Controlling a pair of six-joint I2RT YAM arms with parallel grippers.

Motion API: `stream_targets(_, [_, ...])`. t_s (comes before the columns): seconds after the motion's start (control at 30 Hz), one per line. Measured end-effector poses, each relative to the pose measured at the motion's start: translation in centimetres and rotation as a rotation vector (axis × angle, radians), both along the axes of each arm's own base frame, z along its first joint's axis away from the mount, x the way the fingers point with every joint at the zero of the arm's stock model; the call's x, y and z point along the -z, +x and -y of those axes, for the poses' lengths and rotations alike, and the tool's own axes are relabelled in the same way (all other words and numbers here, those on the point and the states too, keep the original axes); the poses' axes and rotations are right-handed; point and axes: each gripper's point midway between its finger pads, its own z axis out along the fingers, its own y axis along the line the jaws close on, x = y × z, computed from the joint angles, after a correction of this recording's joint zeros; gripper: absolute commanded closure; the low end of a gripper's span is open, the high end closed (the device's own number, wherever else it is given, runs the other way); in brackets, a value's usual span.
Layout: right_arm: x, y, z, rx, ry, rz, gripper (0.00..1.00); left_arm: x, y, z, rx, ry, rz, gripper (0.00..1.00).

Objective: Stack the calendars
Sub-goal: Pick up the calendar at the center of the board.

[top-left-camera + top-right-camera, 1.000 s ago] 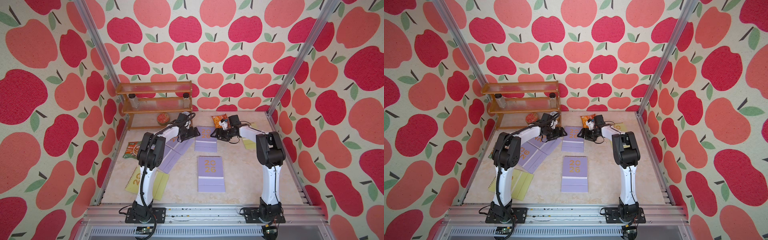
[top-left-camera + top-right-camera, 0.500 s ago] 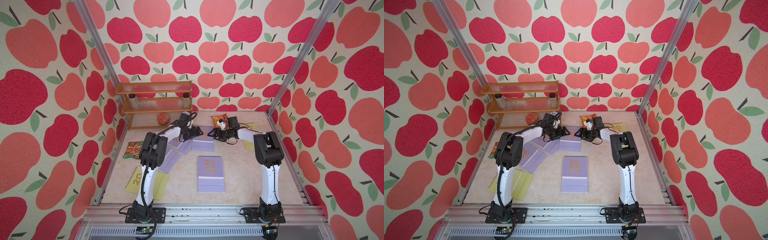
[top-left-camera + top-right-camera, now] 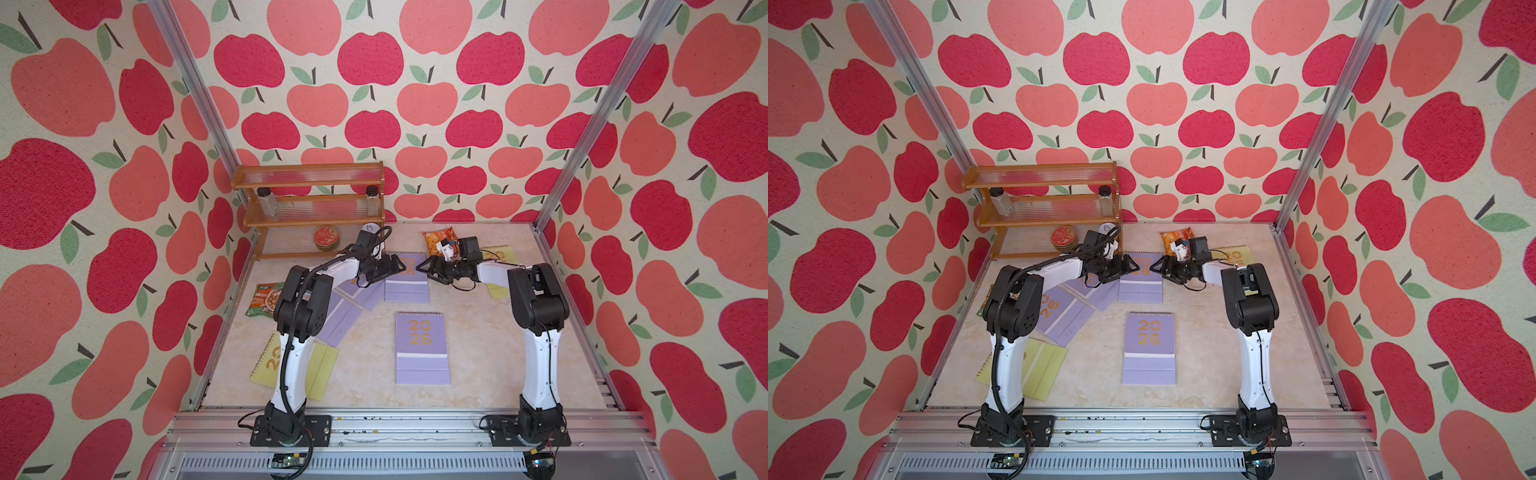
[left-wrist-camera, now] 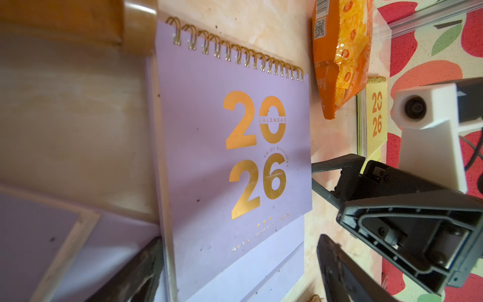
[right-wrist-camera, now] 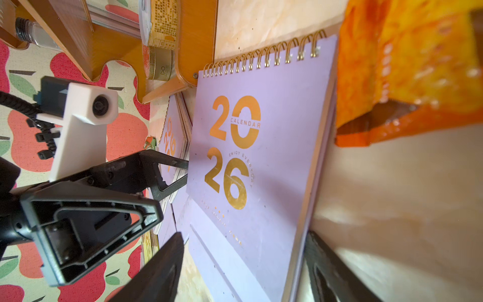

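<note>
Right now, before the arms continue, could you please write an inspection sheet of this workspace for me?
Surface: beige marbled tabletop, a few dark specks.
Job's things: far lavender calendar between both tools; near lavender calendar alone; overlapping lavender calendars under the left arm; yellow-green calendar front left; pale yellow calendar behind the right arm. No neat stack yet.
Clutter: orange snack packet, green snack packet, red tin, wooden rack with bottles.
Grippers: left tool and right tool open, at the far lavender calendar's opposite edges; contact unclear.
Cables: black cable along left arm; thin cable looping under right wrist.
Surroundings: apple-print walls, aluminium posts.
</note>
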Motion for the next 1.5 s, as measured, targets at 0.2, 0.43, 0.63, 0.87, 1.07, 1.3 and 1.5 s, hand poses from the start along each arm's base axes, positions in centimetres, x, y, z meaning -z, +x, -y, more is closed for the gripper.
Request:
stream_targets(0.2, [0.0, -0.1, -0.2, -0.009, 0.012, 0.015, 0.25, -1.5, -1.8, 0.6, 0.014, -0.053, -0.013, 0.16])
stream_targets(0.43, [0.1, -0.3, -0.5, -0.016, 0.020, 0.027, 0.25, -5.0, -2.6, 1.8, 0.041, -0.118, 0.039, 0.19])
stream_targets(0.63, [0.1, -0.4, -0.5, -0.019, 0.027, 0.040, 0.25, -4.9, -2.7, 1.7, 0.039, -0.130, 0.030, 0.20])
stream_targets(0.87, [0.1, -1.0, -0.3, -0.012, 0.058, 0.051, 0.28, -3.2, -3.8, 1.3, 0.036, -0.118, -0.014, 0.20])
stream_targets(1.07, [0.3, -1.4, 0.3, 0.007, 0.097, 0.039, 0.35, -2.2, -4.5, 1.0, 0.036, -0.110, -0.038, 0.20])
stream_targets(1.3, [1.3, -2.1, 1.1, 0.035, 0.093, 0.003, 0.67, -1.9, -4.7, 1.1, 0.042, -0.116, -0.038, 0.20])
stream_targets(1.5, [1.9, -2.6, 1.5, 0.050, 0.096, -0.040, 0.90, -1.5, -4.9, 1.0, 0.042, -0.114, -0.045, 0.20])
